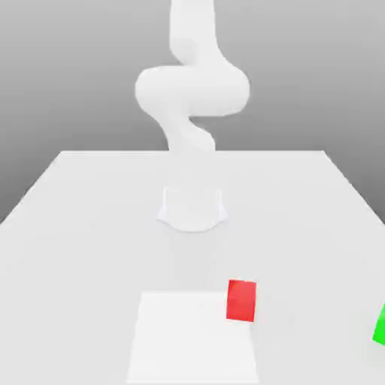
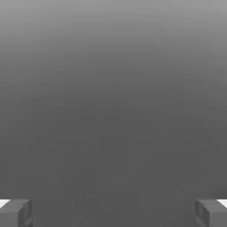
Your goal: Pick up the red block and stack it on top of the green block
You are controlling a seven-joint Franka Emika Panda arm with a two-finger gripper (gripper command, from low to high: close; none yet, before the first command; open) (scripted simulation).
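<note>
white square (image 1: 192, 338): pale on a pale counter (image 1: 316, 225), so its edge is super easy to lose. If it's a raised pad (can't tell), anything sitting over the edge could rock when pinched.
arm (image 1: 193, 90): standing at the middle, up off the counter. Long way down to the blocks, so a small aiming error up there could turn into a bump on landing.
hand (image 2: 113, 213): fingers wide apart, nothing between them. Fine for a grab, but if it comes down off-center, one finger probably lands on the block or shoves it.
red block (image 1: 241, 301): at the square's edge on the exterior view's right, looks a bit turned. Close on it crooked and it could twist or slip out.
green block (image 1: 381, 328): cut off at the exterior view's right edge, well apart from red. Hard to judge its angle, so red could end up overhanging and tip off.
</note>
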